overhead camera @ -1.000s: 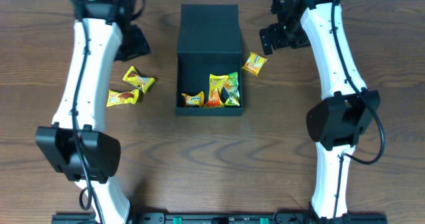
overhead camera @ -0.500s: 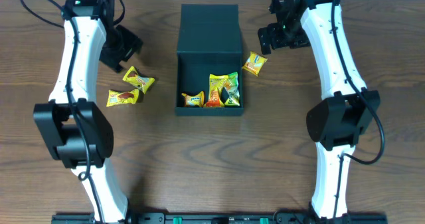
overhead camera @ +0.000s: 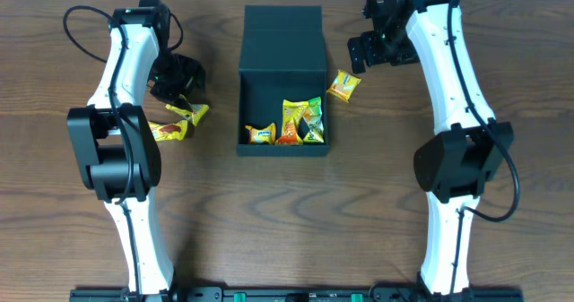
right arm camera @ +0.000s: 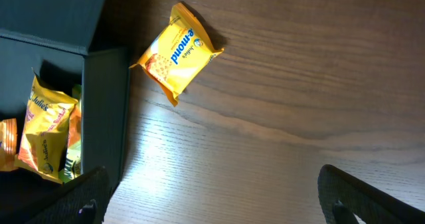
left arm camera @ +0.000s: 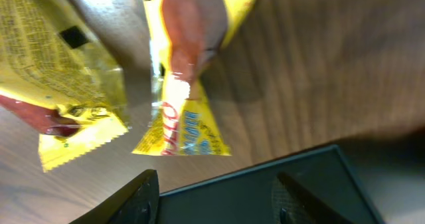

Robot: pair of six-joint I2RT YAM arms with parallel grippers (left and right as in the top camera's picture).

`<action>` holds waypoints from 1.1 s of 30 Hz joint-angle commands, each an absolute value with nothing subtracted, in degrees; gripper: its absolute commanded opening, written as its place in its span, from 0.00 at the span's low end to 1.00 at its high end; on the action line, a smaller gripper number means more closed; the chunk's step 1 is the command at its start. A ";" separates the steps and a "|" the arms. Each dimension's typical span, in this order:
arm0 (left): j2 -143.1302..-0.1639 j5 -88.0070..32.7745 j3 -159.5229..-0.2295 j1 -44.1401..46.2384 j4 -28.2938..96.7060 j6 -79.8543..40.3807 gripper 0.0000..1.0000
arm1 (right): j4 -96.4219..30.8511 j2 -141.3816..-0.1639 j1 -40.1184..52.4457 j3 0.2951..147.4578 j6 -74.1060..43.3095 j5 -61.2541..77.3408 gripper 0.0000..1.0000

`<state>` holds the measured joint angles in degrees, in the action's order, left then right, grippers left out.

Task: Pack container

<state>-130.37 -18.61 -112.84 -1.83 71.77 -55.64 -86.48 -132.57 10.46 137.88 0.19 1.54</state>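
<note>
Nearest the arm bases, the container (overhead camera: 283,148) sat mid-table (overhead camera: 377,185), its open compartment on the near side. Inside, a pile of packets (overhead camera: 300,123) in yellow, orange and green leaned against the right wall, overlapping so that their number was hard to settle. A small yellow packet (overhead camera: 261,134) lay apart from them at the front left. Left of the box, the near left packet (overhead camera: 167,131) was partly covered by the left arm, and the far left packet (overhead camera: 194,113) lay just beyond it, half under the left gripper (overhead camera: 182,91). In the left wrist view both were blurred and cut off by the frame edges, their print mostly unreadable. The fingers (left arm camera: 141,199) stood partly spread at the bottom edge, with the packets past their tips rather than between them. Right of the box, the lone packet (overhead camera: 343,85) lay near the wall but not touching it. Behind the compartment the flap lid (overhead camera: 282,38) stood open; from above it could not be told whether it lay flat or tilted. Farthest, the right gripper (overhead camera: 366,54) hovered with its jaws spread wide over bare wood. Its wrist view cut the container off at the left edge.
</note>
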 commanded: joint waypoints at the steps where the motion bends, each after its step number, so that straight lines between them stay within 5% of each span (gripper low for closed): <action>1: -131.17 -14.55 -112.64 -2.13 74.48 -55.16 0.56 | -86.52 -130.76 10.94 138.85 -0.84 1.72 0.99; 33: -132.62 -10.15 -111.18 -2.42 69.91 -51.24 0.57 | -86.13 -130.76 10.94 138.85 -0.82 1.72 0.99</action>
